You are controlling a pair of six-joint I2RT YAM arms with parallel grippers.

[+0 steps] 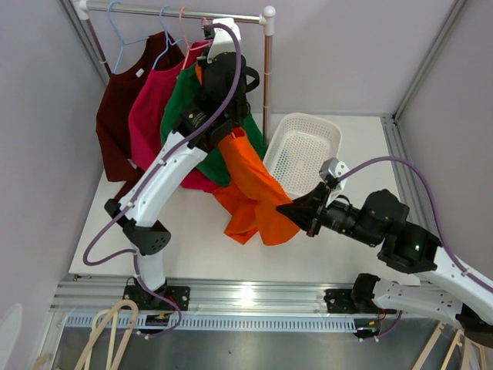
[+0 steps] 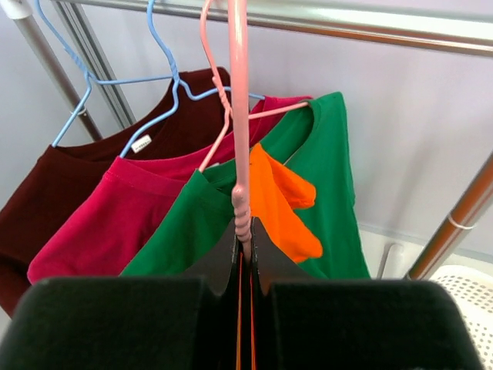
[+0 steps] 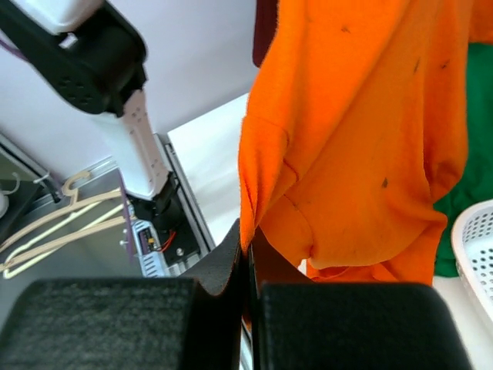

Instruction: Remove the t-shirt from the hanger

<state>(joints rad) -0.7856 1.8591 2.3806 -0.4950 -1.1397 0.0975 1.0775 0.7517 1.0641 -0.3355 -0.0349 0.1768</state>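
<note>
Seen from above, a white table (image 1: pixel 192 243) carries a silver metal clothes rail (image 1: pixel 177 11) at its far left, hung with a dark maroon shirt (image 1: pixel 115 123), a crimson shirt (image 1: pixel 146 116) and a green shirt (image 1: pixel 179 99) side by side. The left arm (image 1: pixel 173 166) reaches up to the right end of the rail, in front of the green shirt. An orange t-shirt (image 1: pixel 250 185) trails from there down and to the right, its lower part bunched just above the table. The right tool (image 1: pixel 286 207) is pressed together on the orange t-shirt's lower edge. A white perforated plastic basket (image 1: pixel 304 146) sits on the table behind it, right of the rail's post. From the left wrist, the left tool (image 2: pixel 243 248) is pressed together on the twisted neck of a pink wire hanger (image 2: pixel 239 116), whose hook rises towards the rail. A fold of the orange t-shirt lies over the hanger's right shoulder, against the green shirt. Two light blue wire hangers (image 2: pixel 166 85) hold the shirts to the left. From the right wrist, the right tool pinches a folded edge of the orange t-shirt, which hangs in loose creases filling the upper right. The left arm's base and pale wooden hangers (image 3: pixel 62 223) lie beyond, lower left, with the basket's rim at the right edge.
</note>
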